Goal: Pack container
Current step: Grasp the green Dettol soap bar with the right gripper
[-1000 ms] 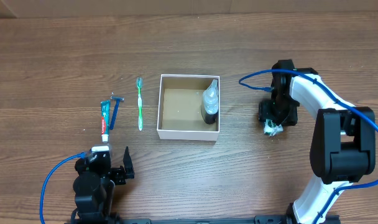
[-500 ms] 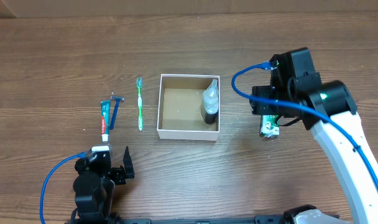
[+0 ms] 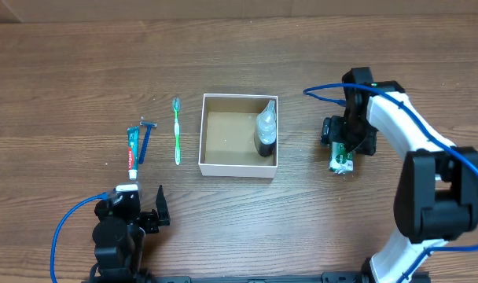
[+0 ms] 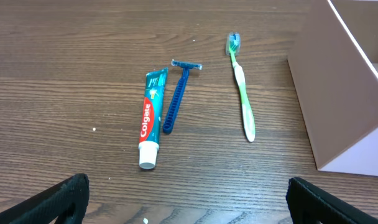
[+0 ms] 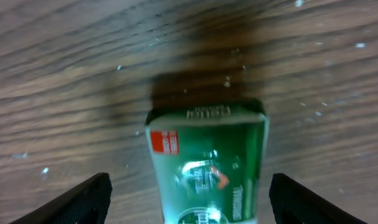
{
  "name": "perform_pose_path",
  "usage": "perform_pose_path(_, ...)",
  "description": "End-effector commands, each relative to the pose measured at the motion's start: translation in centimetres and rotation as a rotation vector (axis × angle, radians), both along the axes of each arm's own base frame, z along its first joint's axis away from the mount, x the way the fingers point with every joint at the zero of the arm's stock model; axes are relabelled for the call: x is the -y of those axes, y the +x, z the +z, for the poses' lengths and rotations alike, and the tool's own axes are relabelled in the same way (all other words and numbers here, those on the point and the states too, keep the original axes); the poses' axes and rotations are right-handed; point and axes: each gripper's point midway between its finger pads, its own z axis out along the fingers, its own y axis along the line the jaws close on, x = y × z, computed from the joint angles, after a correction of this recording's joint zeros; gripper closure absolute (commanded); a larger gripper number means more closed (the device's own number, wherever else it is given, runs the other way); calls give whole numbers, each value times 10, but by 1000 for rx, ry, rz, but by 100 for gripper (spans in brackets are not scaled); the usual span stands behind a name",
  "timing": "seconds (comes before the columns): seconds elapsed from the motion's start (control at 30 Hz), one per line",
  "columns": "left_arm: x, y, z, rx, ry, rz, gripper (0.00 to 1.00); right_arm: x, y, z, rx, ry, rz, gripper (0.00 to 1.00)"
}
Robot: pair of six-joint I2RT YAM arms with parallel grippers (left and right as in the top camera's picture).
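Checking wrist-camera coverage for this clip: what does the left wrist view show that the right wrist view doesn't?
Only the left wrist: a toothpaste tube, a blue razor and a green toothbrush lying on the table, plus the container's white outer wall at the right edge. Only the right wrist: a green packet between the right claw's fingers, clear of both. Both: the wooden table and an open claw; the left claw is spread wide too.
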Motion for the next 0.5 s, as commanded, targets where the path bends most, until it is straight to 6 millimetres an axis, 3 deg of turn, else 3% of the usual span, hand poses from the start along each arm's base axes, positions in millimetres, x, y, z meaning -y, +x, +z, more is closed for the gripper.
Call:
perform_pose_path(0.0, 2, 0, -1, 2, 4, -14, 0, -1, 0, -11, -18, 3, -7, 18)
perform_pose_path(0.07, 2, 0, -1, 2, 4, -14, 0, -1, -1, -19, -18, 2, -7, 18)
perform_pose_path(0.23, 2, 0, -1, 2, 4, -14, 0, 0, -12, -40, -18, 3, -9, 32)
perform_pose_path(0.3, 2, 0, -1, 2, 4, -14, 0, 0, -13, -40, -22, 3, -9, 41)
perform_pose_path(0.4, 2, 0, -1, 2, 4, -14, 0, 0, -8, -20, 3, 5, -9, 46)
perform_pose_path(0.43, 2, 0, -1, 2, 4, -14, 0, -1, -5, -7, 26, 6, -5, 47)
perform_pose_path(0.47, 2, 0, -1, 2, 4, -14, 0, -5, 0, 19, 71, 10, 3, 47)
